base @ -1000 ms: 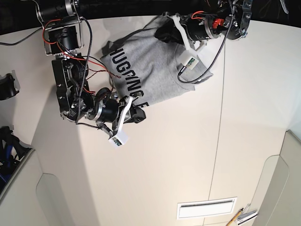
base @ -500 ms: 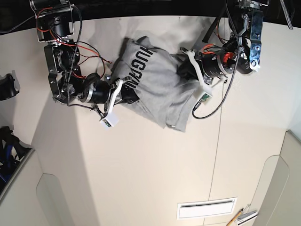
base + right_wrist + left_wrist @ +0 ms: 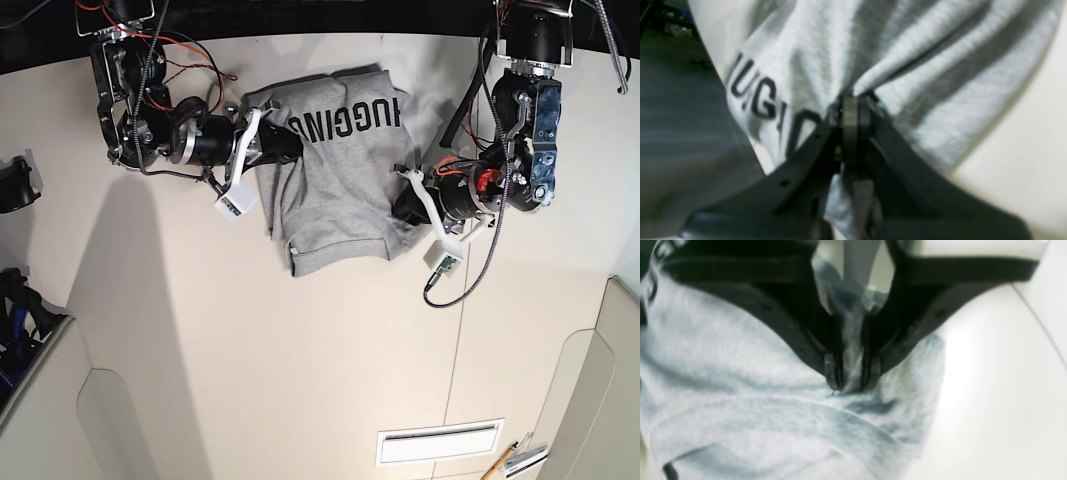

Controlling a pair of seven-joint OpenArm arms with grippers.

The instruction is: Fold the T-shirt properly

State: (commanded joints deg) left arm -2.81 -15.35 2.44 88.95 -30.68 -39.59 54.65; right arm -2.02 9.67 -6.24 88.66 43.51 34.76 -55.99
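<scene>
The heather-grey T-shirt (image 3: pixel 330 190) lies spread between both grippers on the white table at the far middle. Its black block lettering (image 3: pixel 350 118) runs along its far edge, upside down. My right gripper (image 3: pixel 283 150), on the base view's left, is shut on the shirt's left edge; in the right wrist view (image 3: pixel 850 113) the fabric (image 3: pixel 907 50) fans out from the shut jaws beside the lettering (image 3: pixel 763 96). My left gripper (image 3: pixel 405 208), on the base view's right, is shut on the right edge; in the left wrist view (image 3: pixel 850 376) it pinches a fold of cloth (image 3: pixel 740 390).
The white table (image 3: pixel 300 350) has a seam (image 3: pixel 462 310) running front to back on the right. A slotted white vent (image 3: pixel 440 442) and a pencil (image 3: pixel 510 460) lie near the front right. Black gear (image 3: pixel 18 185) sits off the table's left edge.
Both arms have swung the shirt round: the right gripper moved up and back, the left gripper moved forward, and the lettering now lies along the far edge.
</scene>
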